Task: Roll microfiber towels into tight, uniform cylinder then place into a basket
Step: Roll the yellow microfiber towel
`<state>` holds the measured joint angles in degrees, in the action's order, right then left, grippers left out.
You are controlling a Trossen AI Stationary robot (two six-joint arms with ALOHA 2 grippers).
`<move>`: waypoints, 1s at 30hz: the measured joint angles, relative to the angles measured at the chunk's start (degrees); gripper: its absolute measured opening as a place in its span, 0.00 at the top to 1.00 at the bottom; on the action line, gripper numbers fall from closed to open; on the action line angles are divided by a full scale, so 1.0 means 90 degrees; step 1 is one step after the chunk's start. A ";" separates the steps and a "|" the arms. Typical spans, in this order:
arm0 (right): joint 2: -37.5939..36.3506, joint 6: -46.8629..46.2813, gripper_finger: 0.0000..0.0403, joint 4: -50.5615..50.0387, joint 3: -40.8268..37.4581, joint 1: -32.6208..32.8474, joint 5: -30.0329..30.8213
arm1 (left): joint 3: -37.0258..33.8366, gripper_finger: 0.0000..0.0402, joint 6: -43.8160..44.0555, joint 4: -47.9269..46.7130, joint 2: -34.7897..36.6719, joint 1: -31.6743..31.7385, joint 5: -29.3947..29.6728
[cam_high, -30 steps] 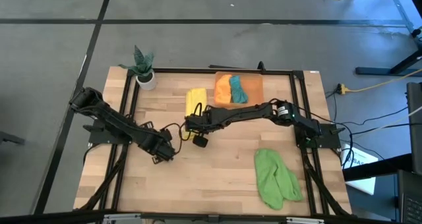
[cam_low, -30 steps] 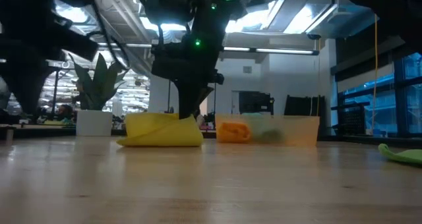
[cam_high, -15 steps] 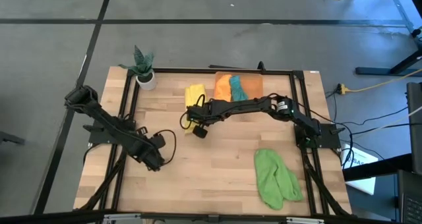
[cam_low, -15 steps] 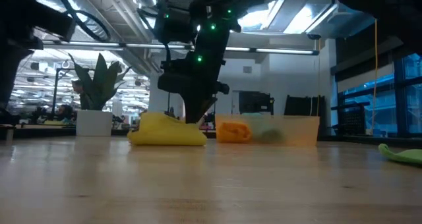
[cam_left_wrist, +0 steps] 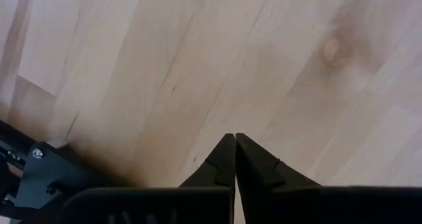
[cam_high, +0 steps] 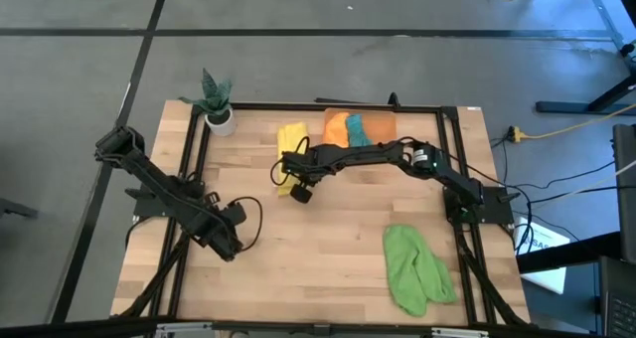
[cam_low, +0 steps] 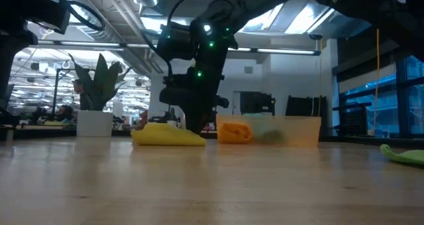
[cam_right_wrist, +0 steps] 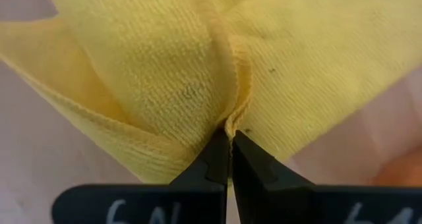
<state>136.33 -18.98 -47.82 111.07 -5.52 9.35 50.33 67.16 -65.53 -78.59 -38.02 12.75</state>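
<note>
Yellow towel [cam_high: 291, 139] bunched on the table [cam_high: 328, 249], pinched in the right gripper [cam_high: 289, 165]. Right wrist view: fingertips [cam_right_wrist: 221, 159] pressed together on a fold of the yellow cloth [cam_right_wrist: 198, 72], fabric puckered at the tips. Most of the towel lies just past the gripper tips, toward the far table edge. Low view: yellow towel [cam_low: 167, 135] sits low and flat on the table, right gripper [cam_low: 196, 122] coming down onto its basket-side end.

Basket [cam_high: 360, 132] just beside the right gripper, on the side away from the left arm, near the far edge. Orange towel [cam_high: 337, 130] and teal towel [cam_high: 356, 131] inside it, side by side. In the low view the basket [cam_low: 291, 130] is next to the yellow towel; can't tell if they touch.

Green towel [cam_high: 415, 266] loose and crumpled, well apart from the right gripper, toward the near edge and the right arm's base. Edge of it shows in the low view [cam_low: 403, 155].

Left gripper [cam_high: 231, 247] well apart from every towel, over bare table near the left edge. Left wrist view: fingertips [cam_left_wrist: 233, 159] fully together, nothing held, only wood grain past them.

Plant pot [cam_high: 220, 119] at the far left corner, beyond the yellow towel from the right gripper.
</note>
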 joint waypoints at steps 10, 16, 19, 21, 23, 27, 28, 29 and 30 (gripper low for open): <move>0.0015 -0.0027 0.98 -0.0174 0.0017 0.0511 -0.0814 | 0.0000 1.00 -0.0048 0.0017 0.0000 -0.0008 0.0077; 0.0027 -0.0223 0.98 -0.0185 0.0017 0.1008 -0.1625 | 0.0000 0.99 -0.0728 0.0588 0.0000 -0.0143 0.0591; 0.0035 -0.0223 0.98 -0.0194 0.0010 0.1215 -0.2142 | 0.0000 0.99 -0.1339 0.1234 0.0000 -0.0231 0.0798; 0.0039 -0.0230 0.98 -0.0188 0.0008 0.1364 -0.2308 | 0.0000 1.00 -0.1789 0.1748 -0.0005 -0.0291 0.0923; 0.0042 -0.0379 0.98 -0.0183 0.0004 0.1514 -0.2368 | 0.0000 1.00 -0.2269 0.2228 -0.0041 -0.0337 0.1019; 0.0052 -0.0506 0.98 -0.0184 -0.0002 0.1761 -0.2647 | 0.0000 0.99 -0.2982 0.2836 -0.0267 -0.0343 0.1041; 0.0054 -0.0503 0.98 -0.0186 -0.0002 0.1826 -0.2701 | 0.0000 0.99 -0.3099 0.2928 -0.0355 -0.0343 0.1050; 0.0056 -0.0503 0.98 -0.0189 -0.0002 0.1897 -0.2749 | 0.0000 0.99 -0.3216 0.2997 -0.0453 -0.0342 0.1067; 0.0056 -0.0506 0.98 -0.0189 -0.0002 0.1964 -0.2766 | 0.0000 0.99 -0.3356 0.3058 -0.0567 -0.0342 0.1110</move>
<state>136.84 -23.53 -49.52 111.04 12.16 -15.54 50.33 36.95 -38.01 -83.69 -41.09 22.75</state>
